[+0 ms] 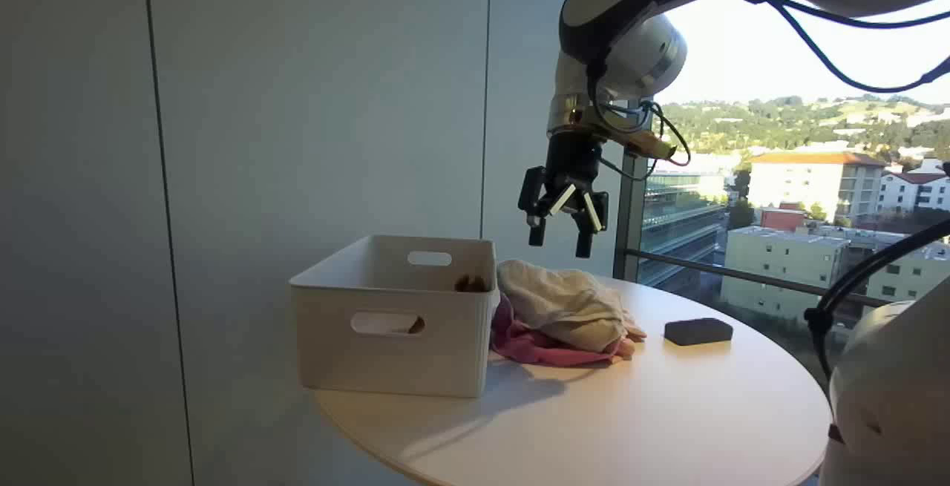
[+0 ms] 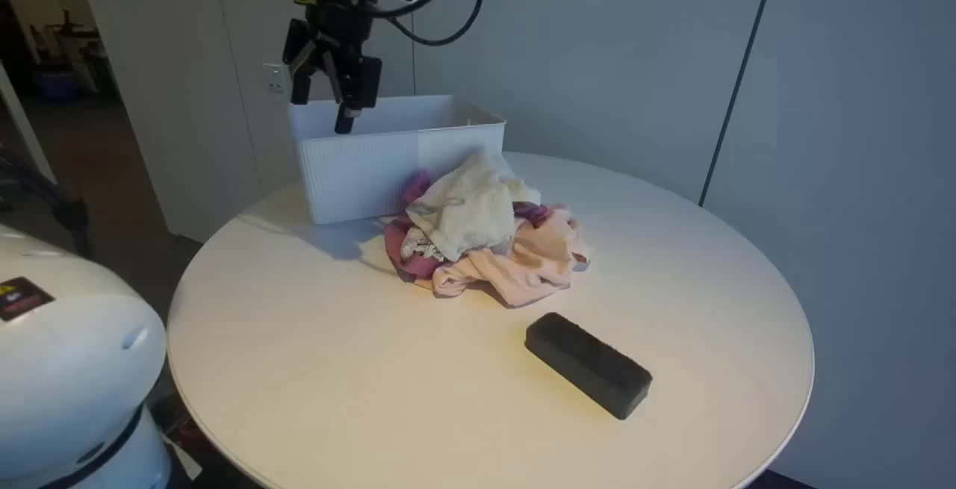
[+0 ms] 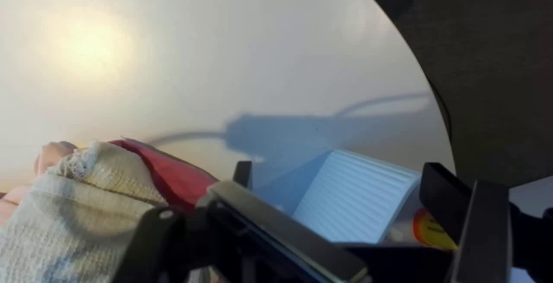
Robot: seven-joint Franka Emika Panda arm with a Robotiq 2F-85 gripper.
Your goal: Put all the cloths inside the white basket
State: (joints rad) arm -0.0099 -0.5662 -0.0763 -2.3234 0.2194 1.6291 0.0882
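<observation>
The gripper [image 1: 560, 239] hung above the table [image 2: 336, 369] with its fingers spread and nothing between them. It stood higher than the rim of the white basket [image 1: 393, 360], presumably so that it could pass over the wall without knocking it. The cloths lay outside in one heap on the table, to the right of the basket in both exterior views and just beside it; I could not tell whether they touched its wall. A cream cloth [image 2: 467, 213] was draped on top, covering part of a dark pink cloth [image 1: 538, 350], while a peach cloth [image 2: 538, 257] spilled out to the near right in an exterior view. Having the basket so close to the heap probably made for short carries. Uppermost and loosely bunched, the cream cloth seemed the likeliest next pick, though a deep pinch might have dragged the pink one along. A red and yellow thing [image 3: 432, 231] seemed to lie inside the basket in the wrist view; what it was, I could not tell. A black block [image 2: 588, 366] lay near right in an exterior view, well apart from the basket, perhaps simply out of the way.
</observation>
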